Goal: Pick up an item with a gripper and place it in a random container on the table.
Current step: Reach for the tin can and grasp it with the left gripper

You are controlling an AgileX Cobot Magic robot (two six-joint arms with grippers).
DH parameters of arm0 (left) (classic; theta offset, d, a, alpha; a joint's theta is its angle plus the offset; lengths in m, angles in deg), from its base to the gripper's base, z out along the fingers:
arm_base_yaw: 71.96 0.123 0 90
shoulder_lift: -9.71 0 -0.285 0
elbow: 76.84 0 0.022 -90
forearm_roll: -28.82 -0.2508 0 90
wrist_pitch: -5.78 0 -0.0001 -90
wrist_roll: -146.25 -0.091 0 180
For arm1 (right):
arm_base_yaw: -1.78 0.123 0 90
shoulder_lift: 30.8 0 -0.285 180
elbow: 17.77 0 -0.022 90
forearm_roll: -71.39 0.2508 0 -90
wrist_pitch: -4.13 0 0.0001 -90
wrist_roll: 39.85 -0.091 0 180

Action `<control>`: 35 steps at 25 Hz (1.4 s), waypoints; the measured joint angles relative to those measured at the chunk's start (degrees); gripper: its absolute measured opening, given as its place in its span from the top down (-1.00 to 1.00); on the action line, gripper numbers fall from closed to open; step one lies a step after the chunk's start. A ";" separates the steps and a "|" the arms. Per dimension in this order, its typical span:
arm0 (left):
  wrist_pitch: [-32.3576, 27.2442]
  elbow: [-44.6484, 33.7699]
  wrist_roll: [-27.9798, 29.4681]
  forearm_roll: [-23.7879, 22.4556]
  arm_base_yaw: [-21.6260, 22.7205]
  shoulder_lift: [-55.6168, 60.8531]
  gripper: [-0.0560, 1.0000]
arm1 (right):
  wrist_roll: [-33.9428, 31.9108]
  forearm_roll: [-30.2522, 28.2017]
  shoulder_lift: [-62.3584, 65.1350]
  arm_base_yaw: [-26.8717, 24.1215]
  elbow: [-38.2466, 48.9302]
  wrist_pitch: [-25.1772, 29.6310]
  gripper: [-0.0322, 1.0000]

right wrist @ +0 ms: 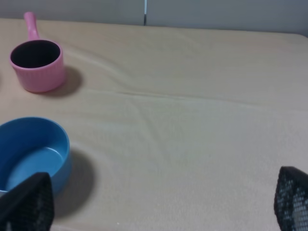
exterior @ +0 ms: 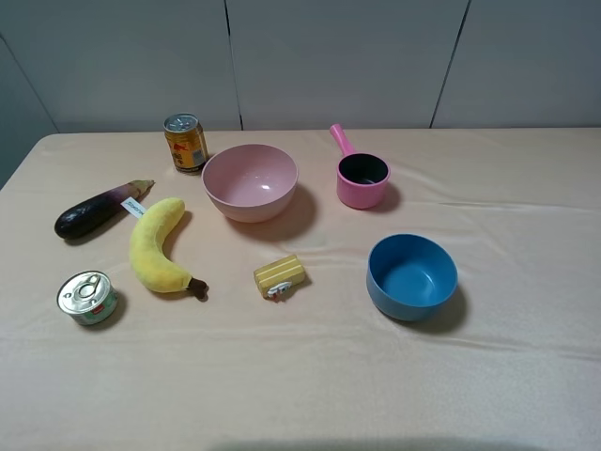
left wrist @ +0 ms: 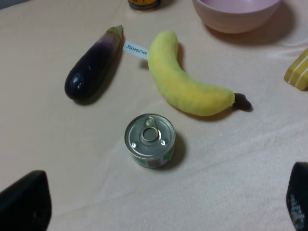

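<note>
Left hand [left wrist: 161,204] spread wide, holding nothing; the tin can [left wrist: 150,140] stands upright on the desk [left wrist: 72,159] just ahead of it, apart from both fingers; banana [left wrist: 187,82] beyond; right hand [right wrist: 159,199] likewise wide and empty, blue bowl [right wrist: 33,149] close by one finger.

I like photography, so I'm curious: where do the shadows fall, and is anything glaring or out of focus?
Exterior high view: soft shadows fall to the right of the pink bowl and blue bowl. Left wrist view: the tin can has a mildly shiny lid; the left gripper has dark, soft-edged fingers. Right wrist view: the right gripper shows slightly blurred fingers too.
</note>
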 joint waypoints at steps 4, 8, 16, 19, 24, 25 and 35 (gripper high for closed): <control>0.00 0.00 0.00 0.00 0.00 0.00 -0.98 | 0.00 0.00 0.00 0.00 0.00 0.00 -0.41; 0.00 0.00 0.00 0.00 0.00 0.00 -0.98 | 0.00 0.00 0.00 0.00 0.00 0.00 -0.41; 0.00 0.00 0.00 0.00 0.00 0.00 -0.98 | 0.00 0.00 0.00 0.00 0.00 0.00 -0.41; 0.00 0.00 0.00 0.00 0.00 0.00 -0.98 | 0.00 0.00 0.00 0.00 0.00 0.00 -0.41; 0.00 0.00 0.00 0.00 0.00 0.00 -0.98 | 0.00 0.00 0.00 0.00 0.00 0.00 -0.41; 0.00 0.00 0.00 0.00 0.00 0.00 -0.98 | 0.00 0.00 0.00 0.00 0.00 0.00 -0.41; 0.00 0.00 0.00 0.00 0.00 0.00 -0.98 | 0.00 0.00 0.00 0.00 0.00 0.00 -0.41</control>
